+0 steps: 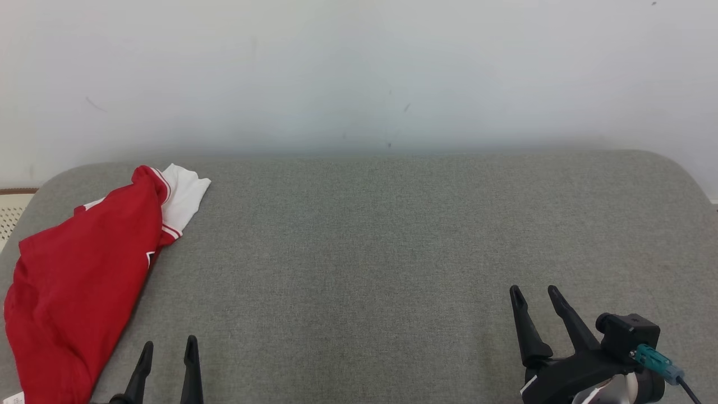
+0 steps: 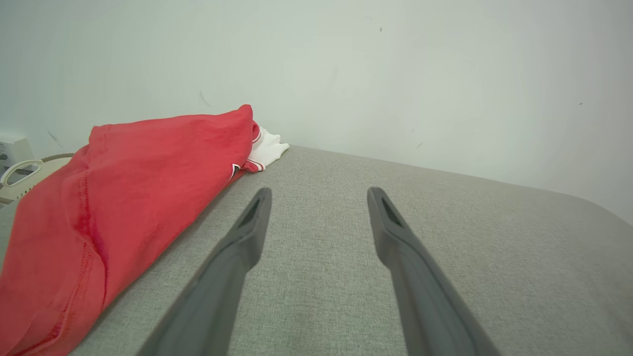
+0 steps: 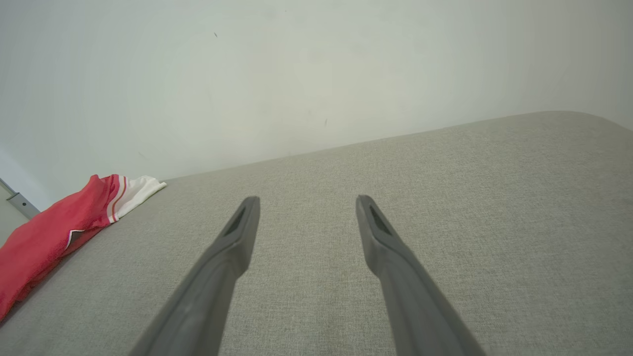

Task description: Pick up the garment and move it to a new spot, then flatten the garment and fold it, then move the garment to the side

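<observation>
The garment (image 1: 78,269) lies crumpled on the table's (image 1: 392,235) left, not picked up yet; the left end effector (image 1: 169,342) and right end effector (image 1: 534,290) stand apart, empty.

From the head camera I lose the red garment (image 1: 73,269) past the frame edge at 8 o'clock, so its lower hem is out of my sight. The left gripper (image 1: 169,341) gives me just two fingertips at 7 o'clock, its body cut off by the bottom edge. In the left wrist view a pale handled object (image 2: 20,170) at 9 o'clock sits half behind the cloth and half off-frame, so I cannot tell what it is, and the small emblem (image 2: 235,169) on the red fabric is too small for me to read.
</observation>
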Controlling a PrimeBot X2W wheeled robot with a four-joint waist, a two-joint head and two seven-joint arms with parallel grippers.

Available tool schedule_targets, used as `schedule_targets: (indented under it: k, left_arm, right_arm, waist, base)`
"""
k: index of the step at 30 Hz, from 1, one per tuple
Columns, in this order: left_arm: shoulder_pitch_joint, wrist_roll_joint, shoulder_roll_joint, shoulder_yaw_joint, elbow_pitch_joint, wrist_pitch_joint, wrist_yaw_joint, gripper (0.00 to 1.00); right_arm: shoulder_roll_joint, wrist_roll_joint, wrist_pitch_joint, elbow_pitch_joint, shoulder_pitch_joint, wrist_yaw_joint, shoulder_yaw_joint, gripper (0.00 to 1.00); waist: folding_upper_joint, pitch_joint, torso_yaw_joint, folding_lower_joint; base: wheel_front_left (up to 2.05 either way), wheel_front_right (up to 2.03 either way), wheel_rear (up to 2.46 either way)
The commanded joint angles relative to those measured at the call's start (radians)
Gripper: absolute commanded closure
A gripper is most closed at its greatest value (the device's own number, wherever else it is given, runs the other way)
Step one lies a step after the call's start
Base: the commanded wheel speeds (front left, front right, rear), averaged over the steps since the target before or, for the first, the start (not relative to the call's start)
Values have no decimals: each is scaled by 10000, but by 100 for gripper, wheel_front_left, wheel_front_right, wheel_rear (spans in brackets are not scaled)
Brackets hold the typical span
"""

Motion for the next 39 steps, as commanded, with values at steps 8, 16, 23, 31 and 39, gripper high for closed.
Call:
schedule_targets:
  k: [8, 16, 23, 31, 39]
  left_arm:
    - [341, 701, 128, 84, -406, -85, 133, 0]
    - [532, 1265, 167, 107, -667, -137, 254, 0]
    - [642, 1616, 203, 153, -881, -189, 333, 0]
    - [834, 2004, 258, 177, -1076, -225, 421, 0]
    - [871, 1952, 294, 142, -1127, -212, 474, 0]
  right_arm:
    - [-7, -441, -70, -442, 251, 3, -34, 0]
    - [78, -836, -80, -754, 447, 3, 65, 0]
    - [113, -951, -159, -969, 595, 4, 76, 0]
    - [89, -1203, -188, -1146, 739, 4, 168, 0]
    - [80, -1131, -135, -1161, 769, 4, 139, 0]
  waist:
    - [0, -54, -41, 1]
    - [0, -115, -62, 1]
    - [0, -181, -67, 1]
    - [0, -250, -86, 1]
    - [0, -267, -93, 1]
  base:
    - [0, 0, 0]
    - [0, 0, 0]
    - [0, 0, 0]
    - [0, 0, 0]
    - [0, 0, 0]
